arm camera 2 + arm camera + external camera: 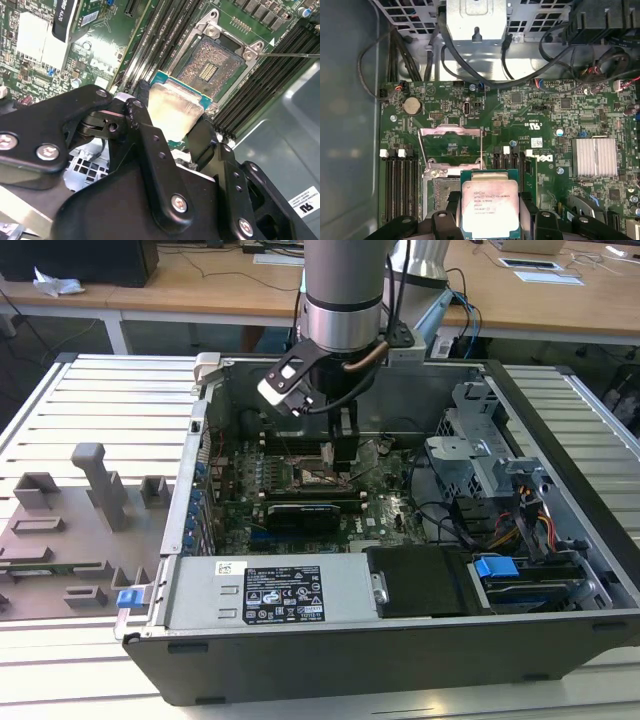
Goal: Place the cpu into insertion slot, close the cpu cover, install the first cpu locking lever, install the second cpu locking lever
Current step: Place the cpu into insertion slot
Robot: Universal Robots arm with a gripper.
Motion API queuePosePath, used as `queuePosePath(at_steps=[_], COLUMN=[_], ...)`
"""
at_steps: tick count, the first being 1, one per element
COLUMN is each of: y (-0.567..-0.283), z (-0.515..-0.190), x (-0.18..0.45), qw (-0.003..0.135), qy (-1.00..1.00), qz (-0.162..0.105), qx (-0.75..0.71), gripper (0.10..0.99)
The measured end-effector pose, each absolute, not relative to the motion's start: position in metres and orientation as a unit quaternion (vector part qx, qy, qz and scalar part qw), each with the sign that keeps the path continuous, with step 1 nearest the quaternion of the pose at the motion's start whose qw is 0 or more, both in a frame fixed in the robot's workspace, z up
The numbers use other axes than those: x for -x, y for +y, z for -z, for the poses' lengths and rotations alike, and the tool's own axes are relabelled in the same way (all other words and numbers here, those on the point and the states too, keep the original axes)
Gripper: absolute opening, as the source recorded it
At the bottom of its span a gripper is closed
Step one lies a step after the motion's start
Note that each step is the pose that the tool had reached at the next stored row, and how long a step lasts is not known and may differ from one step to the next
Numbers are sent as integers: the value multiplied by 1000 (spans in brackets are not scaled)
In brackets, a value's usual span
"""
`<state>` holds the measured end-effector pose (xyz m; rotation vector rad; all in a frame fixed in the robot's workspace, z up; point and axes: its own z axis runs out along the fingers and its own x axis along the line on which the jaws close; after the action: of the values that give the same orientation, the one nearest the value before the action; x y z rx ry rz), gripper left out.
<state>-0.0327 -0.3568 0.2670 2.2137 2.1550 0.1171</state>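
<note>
The arm reaches down into an open computer case (330, 640) that lies on a slatted metal desk (100, 390). The tool (340, 462) hangs low over the green circuit board (395, 515), close to the middle of the case.

In both wrist views the tool (490, 202) is closed on the cpu (490, 206). Its two black fingers (451, 206) press on two opposite edges of the chip, which shows its silvery-beige metal top. In the second wrist view the cpu (176, 111) sits between the fingers (201, 136) of the tool (172, 116), with its green edge toward the socket.

The cpu is not yet seated. The insertion slot (211, 70) lies just beside the chip, and its dark centre with the fine contacts is bare. In the first wrist view the chip hides one part of the insertion slot (441, 196), while the other part stays visible next to it. How high the chip is above the board cannot be told.

The cpu cover (451, 132) stands open, swung away from the socket on the side far from the chip, and the green board shows through its cut-out middle. A thin metal rod (295, 55) runs beside the socket, joined to it at one corner. Long dark memory slots (165, 35) flank the socket.

On the desk, at the exterior view's left of the case, lies a grey tray (40, 540) with upright blocks.
</note>
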Motion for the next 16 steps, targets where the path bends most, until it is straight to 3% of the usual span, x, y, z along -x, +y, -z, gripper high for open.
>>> queuePosePath(at_steps=[16], y=[-357], z=[-267], x=[33], qw=[27], qy=[661], qz=[-37], qx=[-749], gripper=[545])
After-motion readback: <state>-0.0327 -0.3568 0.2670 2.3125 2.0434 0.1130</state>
